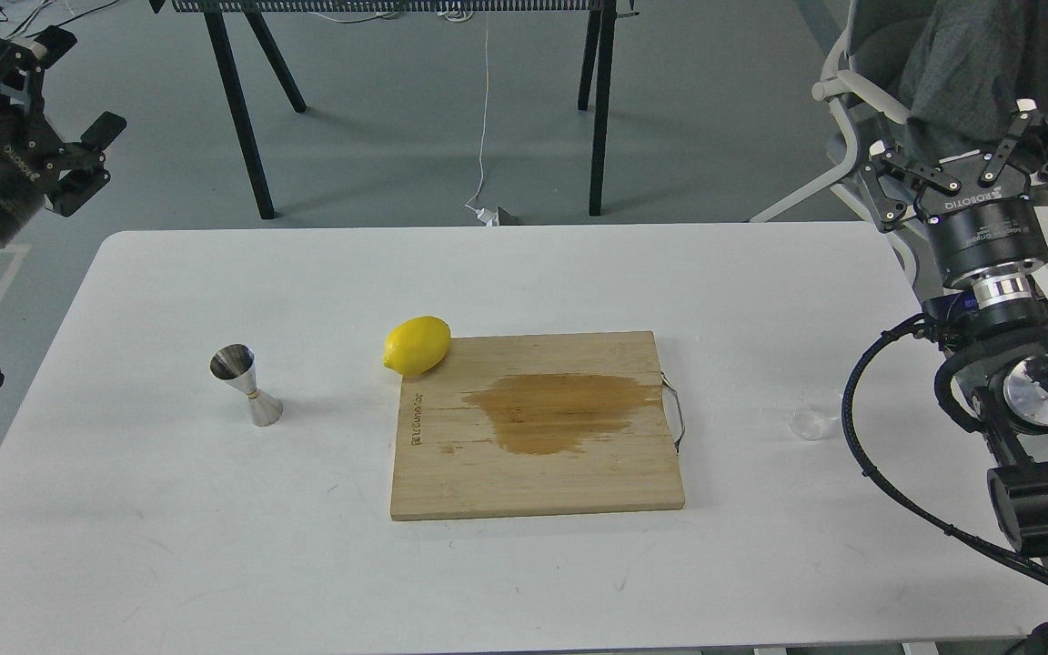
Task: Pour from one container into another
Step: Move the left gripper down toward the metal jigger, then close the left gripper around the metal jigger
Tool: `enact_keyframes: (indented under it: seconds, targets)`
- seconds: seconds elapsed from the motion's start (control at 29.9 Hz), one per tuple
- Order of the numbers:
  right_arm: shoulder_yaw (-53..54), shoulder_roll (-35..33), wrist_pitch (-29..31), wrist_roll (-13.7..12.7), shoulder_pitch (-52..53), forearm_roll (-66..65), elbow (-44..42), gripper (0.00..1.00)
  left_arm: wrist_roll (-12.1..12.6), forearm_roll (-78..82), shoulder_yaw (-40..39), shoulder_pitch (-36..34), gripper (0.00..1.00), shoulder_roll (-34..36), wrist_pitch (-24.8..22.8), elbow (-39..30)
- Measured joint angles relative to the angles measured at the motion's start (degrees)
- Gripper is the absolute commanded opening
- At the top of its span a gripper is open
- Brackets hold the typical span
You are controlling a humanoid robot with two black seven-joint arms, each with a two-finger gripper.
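A tiny clear cup [811,424] stands on the white table [488,273] at the right, just past the cutting board's metal handle. The shiny steel jigger [246,385] stands upright at the left, on the table. My left gripper [46,86] is open, raised beyond the table's far left corner, well away from the jigger. Open too, my right gripper [970,150] hangs over the table's far right edge, above and behind the cup. Neither holds anything.
A bamboo cutting board [538,426] with a dark wet stain lies mid-table. A yellow lemon [417,346] rests at its far left corner. Behind the right gripper are a white chair [838,136] and a seated person [988,55]. Black table legs stand on the floor beyond.
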Motion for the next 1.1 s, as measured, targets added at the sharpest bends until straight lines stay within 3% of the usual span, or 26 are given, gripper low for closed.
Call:
enact_keyframes:
  seconds: [0.23, 0.3, 0.84, 0.94, 1.1]
  targets:
    - [0.0, -0.2, 0.0, -0.1, -0.1, 0.0, 0.0, 0.99, 0.0, 15.5, 3.3, 4.3, 1.00, 4.6, 0.0, -9.6]
    - [0.0, -0.2, 0.0, -0.1, -0.1, 0.0, 0.1, 0.99, 0.0, 19.6, 3.9, 6.9, 1.00, 5.5, 1.9, -11.8]
    - [-0.2, -0.4, 0.0, -0.1, -0.9, 0.0, -0.1, 0.99, 0.0, 29.3, 4.3, 25.5, 1.00, 9.5, 45.5, -22.9]
    - [-0.2, -0.4, 0.0, -0.1, -0.9, 0.0, -0.2, 0.99, 0.0, 33.2, 4.2, 27.3, 1.00, 8.9, 50.9, -23.1]
    - [-0.3, -0.4, 0.0, -0.1, -0.9, -0.1, -0.2, 0.99, 0.0, 39.1, 4.2, 28.8, 1.00, 6.8, 53.0, -22.4]
